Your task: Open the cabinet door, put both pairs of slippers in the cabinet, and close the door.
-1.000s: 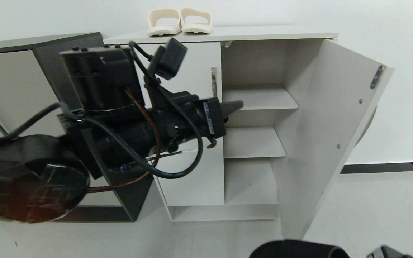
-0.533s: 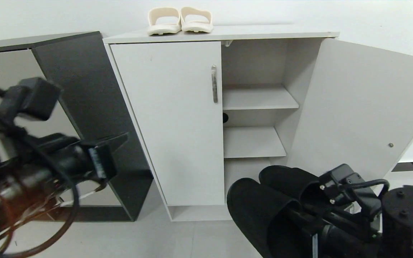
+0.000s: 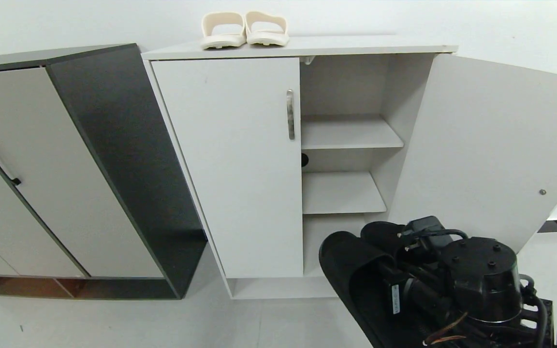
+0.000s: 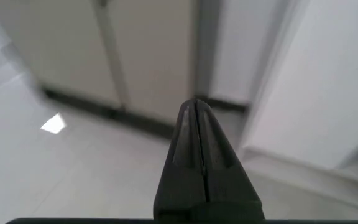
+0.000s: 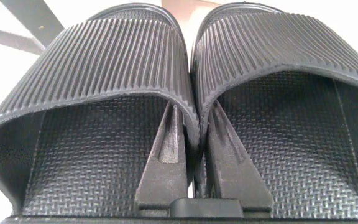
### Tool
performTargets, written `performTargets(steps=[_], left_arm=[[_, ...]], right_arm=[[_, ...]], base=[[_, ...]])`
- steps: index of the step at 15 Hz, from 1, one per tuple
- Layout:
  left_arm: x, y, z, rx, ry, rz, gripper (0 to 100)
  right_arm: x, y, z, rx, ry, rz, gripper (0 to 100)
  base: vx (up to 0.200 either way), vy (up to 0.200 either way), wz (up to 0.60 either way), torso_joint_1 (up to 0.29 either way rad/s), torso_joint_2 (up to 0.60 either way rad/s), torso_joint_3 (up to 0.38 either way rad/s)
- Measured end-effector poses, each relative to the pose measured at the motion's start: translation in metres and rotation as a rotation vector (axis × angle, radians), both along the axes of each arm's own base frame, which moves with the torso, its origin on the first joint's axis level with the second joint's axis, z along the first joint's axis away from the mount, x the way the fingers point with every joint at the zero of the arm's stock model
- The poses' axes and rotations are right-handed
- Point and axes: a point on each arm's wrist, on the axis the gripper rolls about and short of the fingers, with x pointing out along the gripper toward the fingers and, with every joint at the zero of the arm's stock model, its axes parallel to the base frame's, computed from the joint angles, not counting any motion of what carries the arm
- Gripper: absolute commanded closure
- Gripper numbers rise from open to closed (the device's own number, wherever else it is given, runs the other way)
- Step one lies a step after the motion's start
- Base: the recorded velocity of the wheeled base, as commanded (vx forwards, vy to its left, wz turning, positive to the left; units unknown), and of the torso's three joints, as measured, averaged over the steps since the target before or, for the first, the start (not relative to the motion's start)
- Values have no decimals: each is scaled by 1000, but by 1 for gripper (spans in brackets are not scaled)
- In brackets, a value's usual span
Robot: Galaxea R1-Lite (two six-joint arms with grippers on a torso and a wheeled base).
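The white cabinet [image 3: 302,46] stands with its right door [image 3: 486,154] swung wide open, baring two shelves [image 3: 351,133]. Its left door [image 3: 232,164] is closed. A cream pair of slippers [image 3: 244,30] rests on the cabinet top. My right gripper [image 5: 195,113] is shut on the black pair of slippers [image 5: 114,68], pinching the two touching straps, one finger inside each slipper. In the head view the black slippers [image 3: 351,263] hang low in front of the open compartment. My left gripper [image 4: 196,107] is shut and holds nothing, above the floor near the cabinet bases.
A dark cabinet [image 3: 119,145] with pale doors stands directly left of the white one. Light tiled floor [image 3: 114,319] spreads in front. The open door juts out on the right side of the compartment.
The left arm has pulled back out of the head view. The right arm has come up into view with the black slippers and moved slightly toward the opening. The right door stands wider open.
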Motion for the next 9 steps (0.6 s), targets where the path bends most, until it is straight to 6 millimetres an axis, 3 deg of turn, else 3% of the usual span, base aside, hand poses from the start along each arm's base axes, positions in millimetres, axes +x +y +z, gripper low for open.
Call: performTargets(steps=[2, 4, 9], left_arm=[[-18, 0, -26, 18, -11, 24, 100], [-28, -3, -38, 27, -41, -60, 100], [-34, -14, -46, -14, -85, -514, 100]], right_arm=[[8, 5, -4, 1, -17, -34, 100], [12, 9, -8, -9, -13, -43, 100], [13, 10, -13, -7, -21, -42, 100]], base=[[0, 0, 0, 0, 0, 0], [0, 0, 0, 0, 0, 0], [0, 0, 0, 0, 0, 0]])
